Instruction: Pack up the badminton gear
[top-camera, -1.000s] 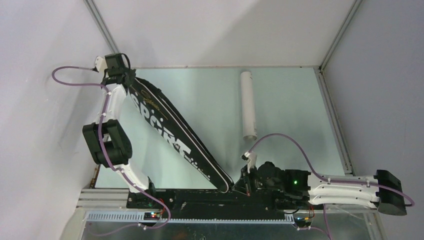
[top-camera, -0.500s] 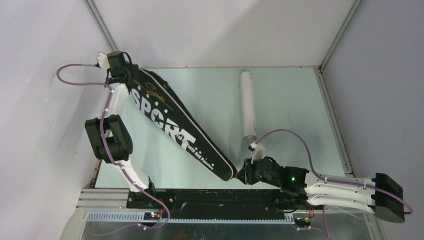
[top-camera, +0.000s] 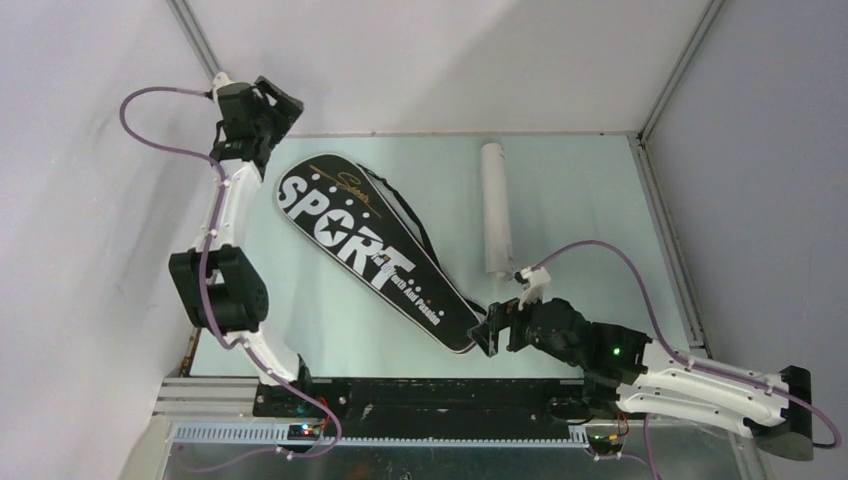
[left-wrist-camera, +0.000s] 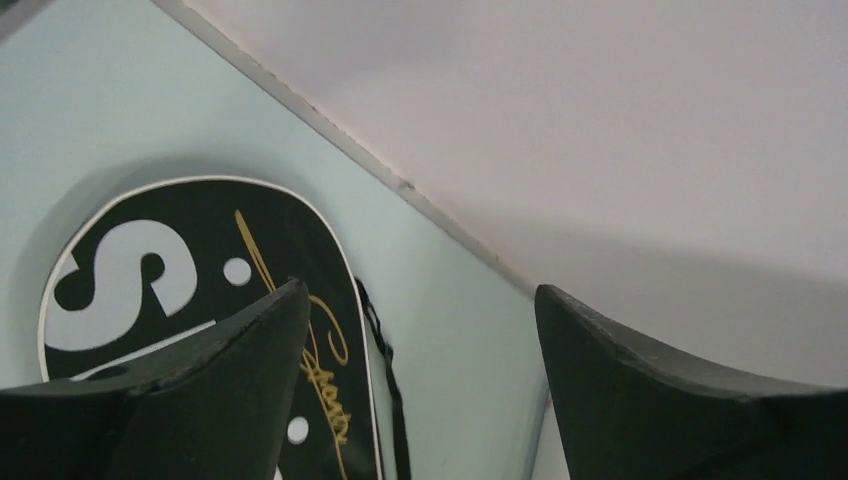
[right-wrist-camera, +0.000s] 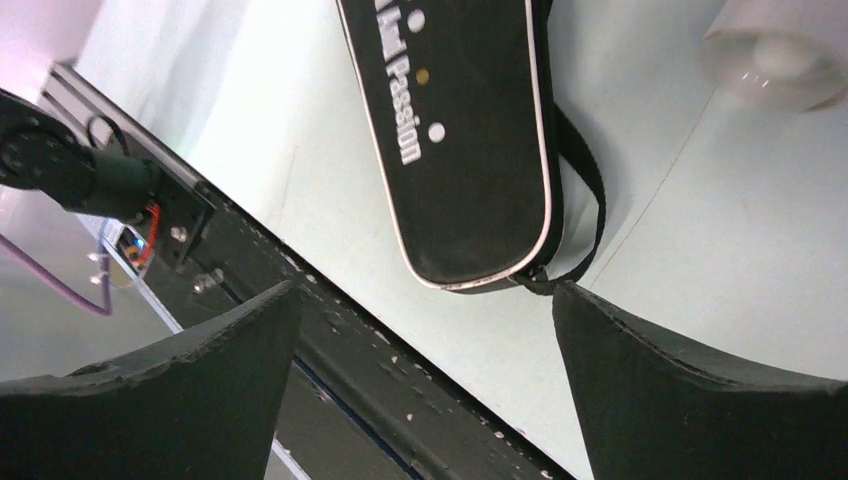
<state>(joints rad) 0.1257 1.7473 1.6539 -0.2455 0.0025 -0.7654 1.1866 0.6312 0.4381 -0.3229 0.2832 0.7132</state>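
The black racket-shaped bag (top-camera: 370, 250) lettered "SPORT" lies flat on the pale table, running diagonally from far left to near centre, its strap (top-camera: 410, 215) along its right side. My left gripper (top-camera: 275, 110) hangs open above the far left corner, just beyond the bag's wide end (left-wrist-camera: 200, 220), with nothing between its fingers (left-wrist-camera: 420, 290). My right gripper (top-camera: 490, 330) stands open beside the bag's narrow end (right-wrist-camera: 470, 150), also with nothing in it (right-wrist-camera: 425, 288). The long white tube (top-camera: 495, 210) lies apart at the centre back, its open end (right-wrist-camera: 780, 55) facing the right gripper.
A black rail (top-camera: 400, 395) runs along the table's near edge, right below the right gripper (right-wrist-camera: 330, 330). White walls close in the far side and the left, meeting the table at a metal strip (left-wrist-camera: 400, 185). A cable and small circuit board (right-wrist-camera: 140, 235) sit near the rail.
Both grippers have opened and let go of the bag. It has dropped from being held tilted to lying flat, lettering up. The left gripper rose toward the far corner; the right drew back slightly.
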